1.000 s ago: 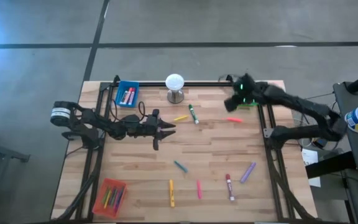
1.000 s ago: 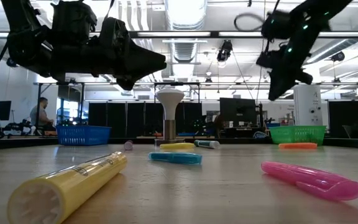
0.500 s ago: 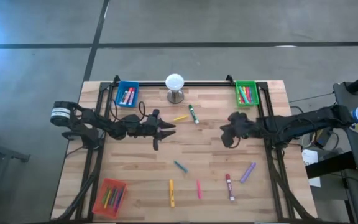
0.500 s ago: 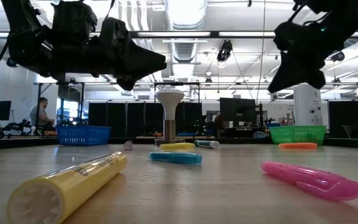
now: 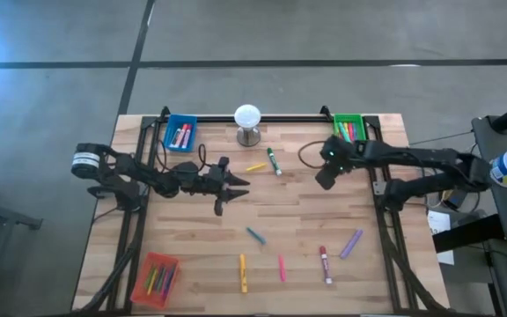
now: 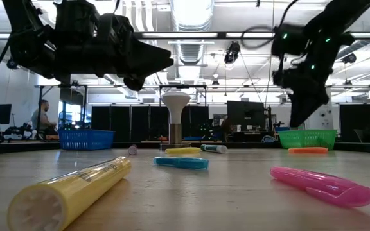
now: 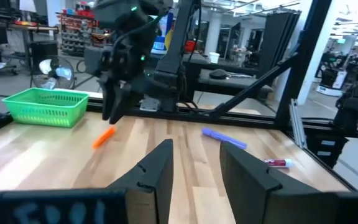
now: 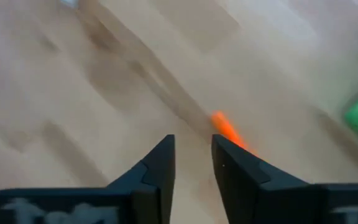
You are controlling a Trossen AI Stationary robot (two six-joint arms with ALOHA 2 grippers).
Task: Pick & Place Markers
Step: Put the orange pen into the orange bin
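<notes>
Loose markers lie flat on the wooden table (image 5: 183,220): yellow (image 5: 255,165), green-and-white (image 5: 274,161), teal (image 5: 255,235), a second yellow (image 5: 243,273), pink (image 5: 282,267), red (image 5: 325,264) and purple (image 5: 351,243). An orange marker (image 8: 227,132) lies near the green tray (image 5: 349,130). My right gripper (image 8: 192,140) hangs open, slanting down, its tips just short of and above that marker (image 7: 103,138). My left gripper (image 5: 234,187) waits open, level, above the table's left half.
A blue tray (image 5: 180,132) at the far left and a red tray (image 5: 157,277) at the near left hold markers, as does the green tray. A white ball on a metal stand (image 5: 247,123) is at the far middle. Black frame rails run along both sides.
My right gripper has left the green tray, swung toward the table's near edge and the middle, then come back a little toward the far edge and sunk over the orange marker. The green tray now shows uncovered. No marker has moved.
</notes>
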